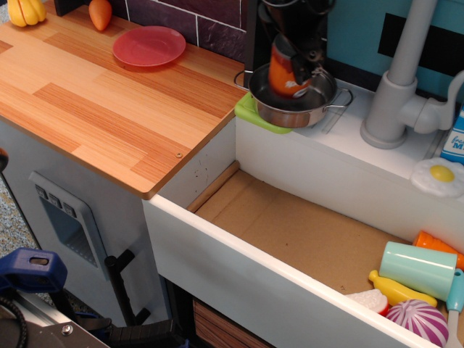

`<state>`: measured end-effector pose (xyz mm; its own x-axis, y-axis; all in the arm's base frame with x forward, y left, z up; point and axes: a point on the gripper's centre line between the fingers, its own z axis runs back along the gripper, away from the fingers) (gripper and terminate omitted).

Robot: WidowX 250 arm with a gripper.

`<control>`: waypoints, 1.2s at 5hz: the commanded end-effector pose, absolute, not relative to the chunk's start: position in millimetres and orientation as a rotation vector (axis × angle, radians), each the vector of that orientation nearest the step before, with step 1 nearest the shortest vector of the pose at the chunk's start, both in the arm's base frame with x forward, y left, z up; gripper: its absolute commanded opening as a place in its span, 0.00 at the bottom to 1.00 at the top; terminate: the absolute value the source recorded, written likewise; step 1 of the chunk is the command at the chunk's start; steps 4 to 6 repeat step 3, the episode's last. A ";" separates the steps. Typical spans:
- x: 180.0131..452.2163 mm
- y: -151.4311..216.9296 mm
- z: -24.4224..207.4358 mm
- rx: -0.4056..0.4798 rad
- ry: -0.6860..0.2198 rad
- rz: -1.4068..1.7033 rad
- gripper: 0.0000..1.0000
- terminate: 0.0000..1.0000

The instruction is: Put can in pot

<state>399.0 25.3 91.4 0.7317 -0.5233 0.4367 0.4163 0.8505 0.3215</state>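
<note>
The can (284, 71), orange-red label with pale lettering, hangs tilted in my black gripper (293, 61). Its lower end is inside the rim of the shiny steel pot (319, 107), which stands on a green mat at the near end of the white sink ledge. My gripper comes down from the top of the frame and is shut on the can's upper part, and the grey lid shows beside the fingers. The fingers cover the pot's far rim. I cannot tell whether the can touches the pot's bottom.
A flat red plate (148, 46), an orange fruit (100, 13) and bananas (27, 11) lie at the back of the wooden counter. A grey tap (395, 94) stands right of the pot. The sink basin holds a mint-green cup (419, 270) and toy foods at the right.
</note>
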 end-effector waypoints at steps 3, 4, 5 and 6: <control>408.1 29.7 109.5 0.232 -0.596 -0.516 1.00 1.00; 408.1 29.7 109.5 0.232 -0.596 -0.516 1.00 1.00; 408.1 29.7 109.5 0.232 -0.596 -0.516 1.00 1.00; 408.1 29.7 109.5 0.232 -0.596 -0.516 1.00 1.00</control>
